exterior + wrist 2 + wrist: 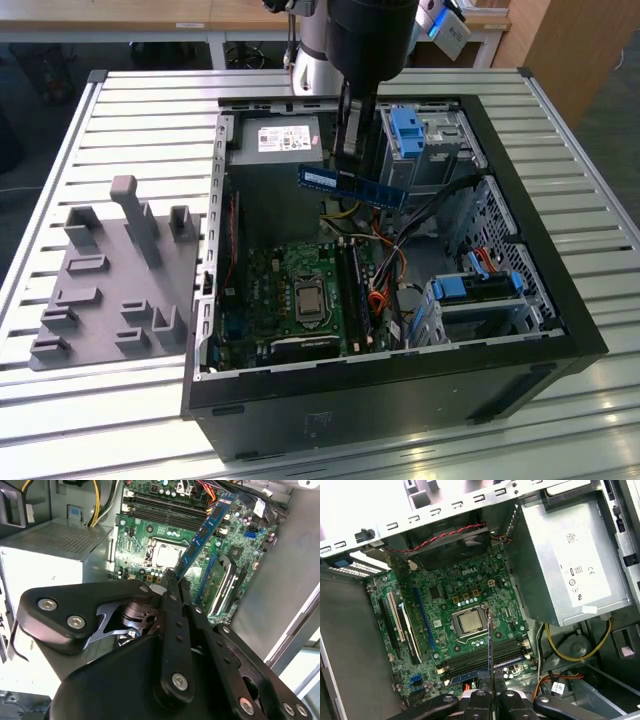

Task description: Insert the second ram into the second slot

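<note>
- The gripper [175,584] sits in the foreground, its black linkages meeting at two narrow fingers pinched near the middle of the second ram [207,527].
- The second ram, a thin blue stick, reaches away from the fingertips at a tilt, over the green motherboard [145,535].
- Just beyond the fingertips lies the silver processor socket [167,555].
- Farther from the gripper, past the socket, run long dark memory slots [165,507].
- Beside the gripper stands a grey metal power supply box [50,550], with yellow cables [95,500] beyond it.
- On the gripper's other side rises the grey case wall [295,555].
</note>
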### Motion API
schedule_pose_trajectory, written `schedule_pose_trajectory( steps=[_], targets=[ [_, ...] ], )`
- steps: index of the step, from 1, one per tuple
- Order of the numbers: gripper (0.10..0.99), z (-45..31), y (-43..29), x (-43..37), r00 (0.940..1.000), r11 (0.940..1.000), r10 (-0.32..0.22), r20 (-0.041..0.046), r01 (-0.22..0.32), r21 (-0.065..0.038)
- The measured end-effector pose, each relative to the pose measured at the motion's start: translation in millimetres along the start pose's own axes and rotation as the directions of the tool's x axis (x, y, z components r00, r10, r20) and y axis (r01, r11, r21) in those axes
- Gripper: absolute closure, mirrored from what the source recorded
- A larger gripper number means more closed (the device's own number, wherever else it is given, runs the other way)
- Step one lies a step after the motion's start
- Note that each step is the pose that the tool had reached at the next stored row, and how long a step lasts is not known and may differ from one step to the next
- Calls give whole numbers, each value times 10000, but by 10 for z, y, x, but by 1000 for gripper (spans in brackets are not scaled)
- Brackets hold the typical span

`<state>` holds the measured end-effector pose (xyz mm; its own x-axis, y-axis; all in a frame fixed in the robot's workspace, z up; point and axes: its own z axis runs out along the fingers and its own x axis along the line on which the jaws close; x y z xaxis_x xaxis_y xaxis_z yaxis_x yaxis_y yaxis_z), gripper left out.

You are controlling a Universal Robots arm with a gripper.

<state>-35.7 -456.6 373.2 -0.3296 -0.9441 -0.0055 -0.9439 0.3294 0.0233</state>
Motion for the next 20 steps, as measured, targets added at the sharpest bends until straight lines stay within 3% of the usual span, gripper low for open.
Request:
schedule_pose_trajectory(
  steps=[10, 20],
  targets=[
    [949, 0, -1, 0, 9958, 9958, 916, -7, -916, 15],
    [949, 0, -1, -1, 9846, 9846, 1749, 1, -1749, 23]
  ],
)
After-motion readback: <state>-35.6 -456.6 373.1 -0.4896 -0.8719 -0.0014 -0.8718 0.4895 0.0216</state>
